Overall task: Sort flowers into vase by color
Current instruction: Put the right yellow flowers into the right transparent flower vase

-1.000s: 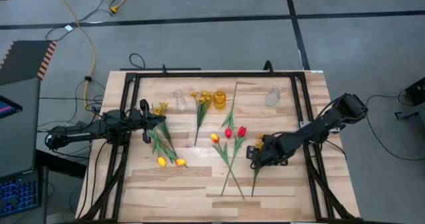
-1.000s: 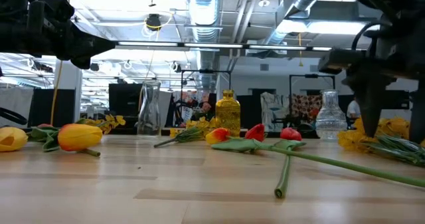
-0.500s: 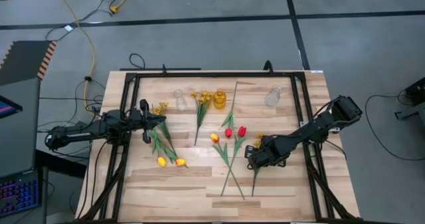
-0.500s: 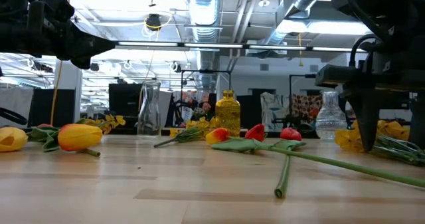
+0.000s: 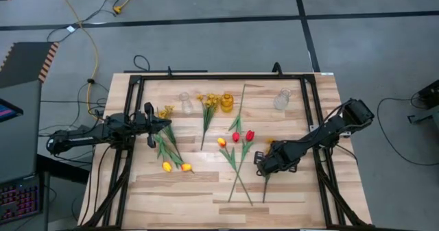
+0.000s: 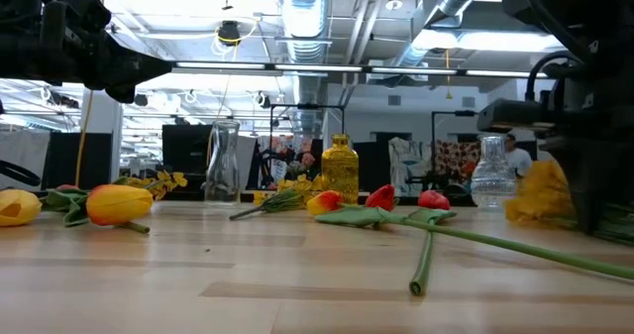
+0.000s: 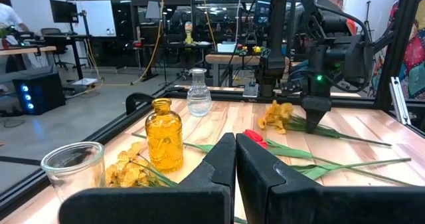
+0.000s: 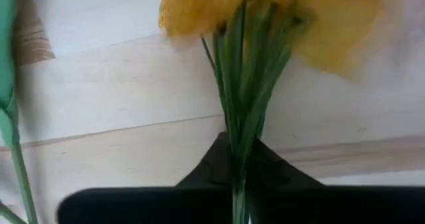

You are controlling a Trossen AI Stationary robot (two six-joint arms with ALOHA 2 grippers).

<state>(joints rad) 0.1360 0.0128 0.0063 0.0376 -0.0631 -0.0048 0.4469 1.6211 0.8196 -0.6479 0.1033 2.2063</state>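
My right gripper points down at the table's right half, shut on a spray of mustard-yellow blossoms whose green stems run toward the near edge. Red tulips and a yellow-orange tulip lie on the boards just left of it. Two yellow-orange tulips lie near left. Another yellow spray lies by the amber vase, between two clear vases. My left gripper waits shut and level at the left edge. My right gripper pinches the spray's bundle of thin green stems between its two fingers, just below the blossoms. The fingers come from above, pointing down, and lie across the stems. The spray's long stem end lies on the table.
A black frame runs around the wooden table top. The three vases stand in a row along the far side. Long tulip stems cross the middle, close to my right gripper. Bare boards lie along the near edge.
My right gripper has shut on the spray's stems; a second ago its fingers stood open over them. In the low view the blossoms have drawn together into one clump beside the gripper.
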